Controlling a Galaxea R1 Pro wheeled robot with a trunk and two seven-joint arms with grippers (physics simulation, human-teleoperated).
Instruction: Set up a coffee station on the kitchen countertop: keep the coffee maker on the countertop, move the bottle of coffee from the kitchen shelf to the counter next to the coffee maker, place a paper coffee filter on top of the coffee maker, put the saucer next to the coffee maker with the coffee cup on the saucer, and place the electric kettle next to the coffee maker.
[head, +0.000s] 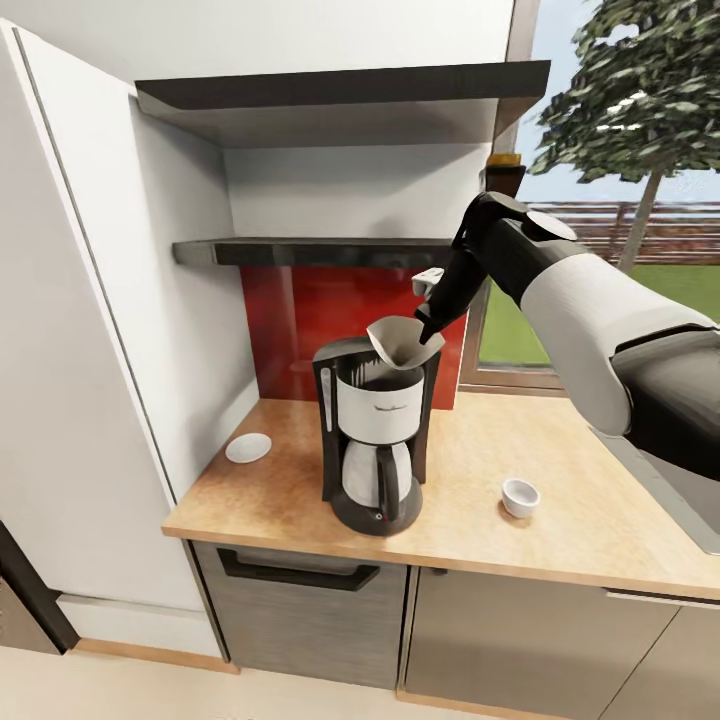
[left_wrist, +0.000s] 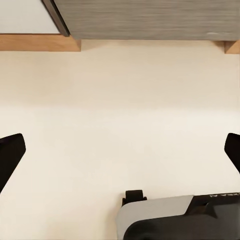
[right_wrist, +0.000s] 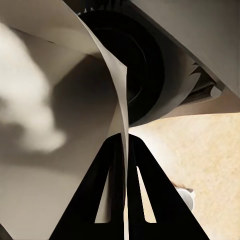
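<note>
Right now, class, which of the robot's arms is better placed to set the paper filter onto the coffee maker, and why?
Right. The right gripper is shut on the paper coffee filter, holding it at the top of the coffee maker. The left gripper is open, facing the floor.

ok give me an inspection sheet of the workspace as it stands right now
Surface: wooden countertop, over grey cabinets.
Job's things: coffee maker upright on the countertop; filter at its top; saucer on its left, bare; cup on its right, on the countertop.
Clutter: nothing seen.
Grippers: right gripper pinching the filter's edge; left gripper open over the floor.
Cables: nothing seen.
Surroundings: two dark shelves, red backsplash, window with a tree outside.
</note>
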